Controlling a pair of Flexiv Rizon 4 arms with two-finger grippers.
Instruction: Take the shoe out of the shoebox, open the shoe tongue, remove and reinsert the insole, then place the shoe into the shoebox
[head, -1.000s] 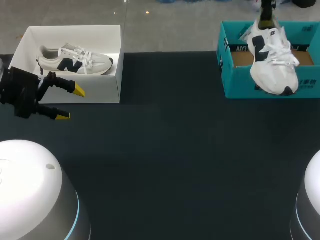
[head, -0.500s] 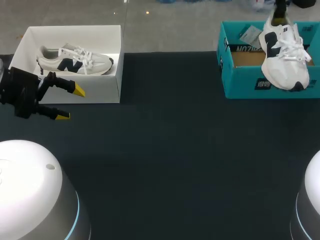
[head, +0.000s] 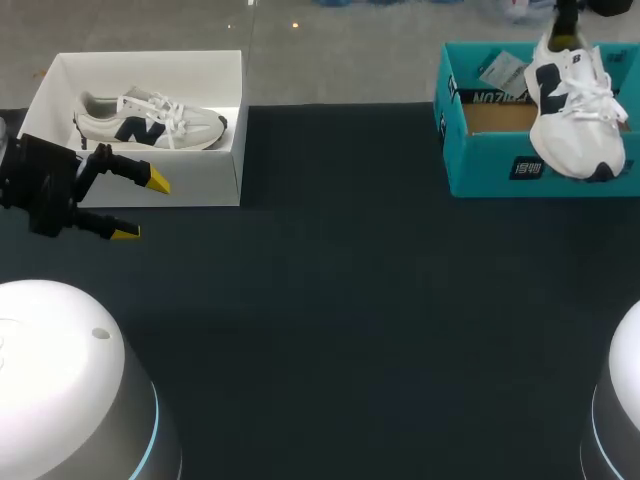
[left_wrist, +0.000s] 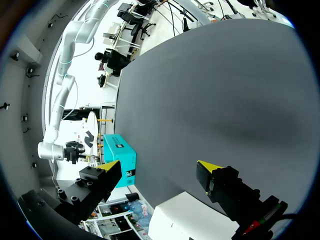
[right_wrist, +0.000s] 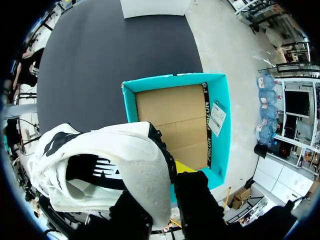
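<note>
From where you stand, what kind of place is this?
Probably a robot test bench, not a shop. A dark table carries a white shoebox with a shoe in it and a teal shoebox; my right gripper holds a second shoe over the teal one, and my left gripper hangs open.

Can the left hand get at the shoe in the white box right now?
Probably yes. The left hand hovers open by the white box; the box has no lid on, and nothing covers the shoe inside.

Right gripper (right_wrist: 167, 192) partly behind shoe (right_wrist: 100, 165)
</note>
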